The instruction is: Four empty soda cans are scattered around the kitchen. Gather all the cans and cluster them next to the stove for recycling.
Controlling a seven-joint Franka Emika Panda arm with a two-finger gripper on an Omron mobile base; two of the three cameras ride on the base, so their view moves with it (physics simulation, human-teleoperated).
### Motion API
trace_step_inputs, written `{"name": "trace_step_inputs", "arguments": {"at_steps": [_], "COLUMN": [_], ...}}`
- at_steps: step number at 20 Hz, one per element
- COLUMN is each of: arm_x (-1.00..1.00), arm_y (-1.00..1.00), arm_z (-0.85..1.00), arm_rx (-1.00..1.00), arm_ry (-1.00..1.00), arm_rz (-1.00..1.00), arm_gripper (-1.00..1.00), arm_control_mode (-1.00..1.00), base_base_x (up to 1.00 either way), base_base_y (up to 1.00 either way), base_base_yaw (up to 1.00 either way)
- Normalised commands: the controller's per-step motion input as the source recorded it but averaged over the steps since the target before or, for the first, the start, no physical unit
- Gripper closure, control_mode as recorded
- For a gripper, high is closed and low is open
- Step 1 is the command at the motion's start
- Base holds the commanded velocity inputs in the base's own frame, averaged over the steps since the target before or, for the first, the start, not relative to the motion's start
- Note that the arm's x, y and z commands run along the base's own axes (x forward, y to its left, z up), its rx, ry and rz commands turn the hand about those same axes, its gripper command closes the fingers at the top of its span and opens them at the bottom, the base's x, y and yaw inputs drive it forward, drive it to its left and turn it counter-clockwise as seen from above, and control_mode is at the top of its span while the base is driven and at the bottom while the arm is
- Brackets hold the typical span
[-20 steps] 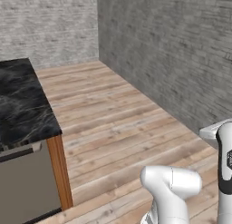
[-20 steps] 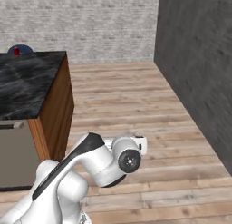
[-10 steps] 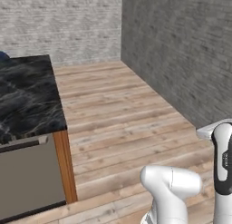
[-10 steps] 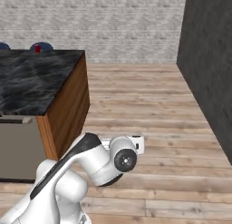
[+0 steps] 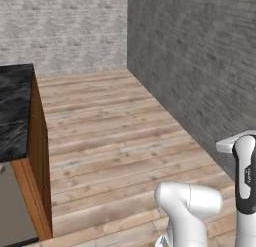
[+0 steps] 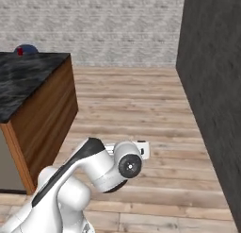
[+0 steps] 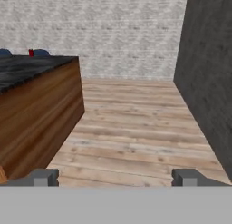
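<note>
Since the earlier frames the base has turned, so the whole scene has shifted: the black marble-topped island counter with wooden sides (image 6: 33,81) now sits further left in the left base view and also in the right base view. The things themselves have not moved.

Only a small red patch, probably a red soda can (image 7: 31,52), shows at the far left end of the counter, between two dark blue rounded objects (image 7: 41,52). It is too small and too far off to tell its axis or which way it points. In the right base view the same red mark (image 6: 20,52) sits against a blue dome.

The two-finger gripper (image 7: 115,177) is spread wide and holds nothing, above the wooden plank floor (image 7: 136,128).
</note>
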Motion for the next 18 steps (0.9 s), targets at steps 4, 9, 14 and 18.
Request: {"name": "trace_step_inputs", "arguments": {"at_steps": [4,9,14,18], "arm_x": [0.00,0.00,0.00,0.00], "arm_y": [0.00,0.00,0.00,0.00], "arm_z": [0.00,0.00,0.00,0.00], "arm_rx": [0.00,0.00,0.00,0.00], "arm_ry": [0.00,0.00,0.00,0.00], "arm_rz": [0.00,0.00,0.00,0.00], "arm_gripper": [-1.00,-1.00,-1.00,-1.00], "arm_control_mode": [1.00,1.00,1.00,1.00], "base_base_x": [0.80,0.99,1.00,1.00], "base_base_y": [-0.78,-0.52,-0.11,0.01], "base_base_yaw": [0.00,-0.04,-0.10,-0.11]}}
